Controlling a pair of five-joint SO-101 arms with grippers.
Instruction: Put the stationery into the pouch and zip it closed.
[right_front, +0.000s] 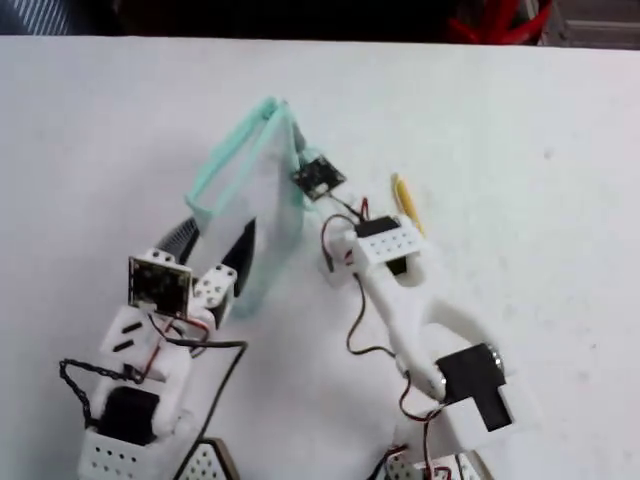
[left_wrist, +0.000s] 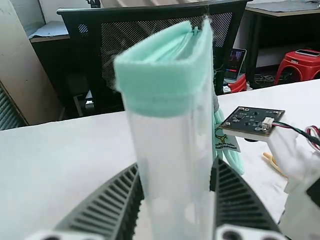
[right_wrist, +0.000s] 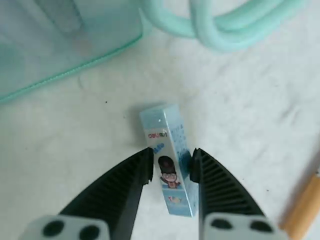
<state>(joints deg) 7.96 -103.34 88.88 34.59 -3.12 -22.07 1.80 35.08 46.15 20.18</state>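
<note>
A translucent plastic pouch with mint-green fabric trim (right_front: 250, 190) stands on edge just left of centre in the high view, on the white tabletop (right_front: 530, 140). The left arm (right_front: 140, 340) comes up from the lower left of that frame, and its black ribbed jaws are clamped on the near end of the pouch. In the left wrist view the pouch (left_wrist: 165, 100) stands upright mid-frame, pinched between the two jaws at the bottom edge, with its green-trimmed end high in the frame.

The right arm (right_front: 420, 320) reaches from the lower right of the high view to its centre, ending just right of the pouch. In the right wrist view its jaws are closed against both long sides of a small light-blue rectangular eraser (right_wrist: 167, 135) at the frame's centre. I cannot tell whether the eraser rests on the tabletop. The pouch's clear wall (right_wrist: 50, 45) lies in the upper left there, near the eraser but apart from it. A loop of mint-green cord (right_wrist: 225, 27) curls in the upper right. A yellow-orange pencil (right_front: 406, 203) lies just beside the right arm's end, right of centre in the high view.
</note>
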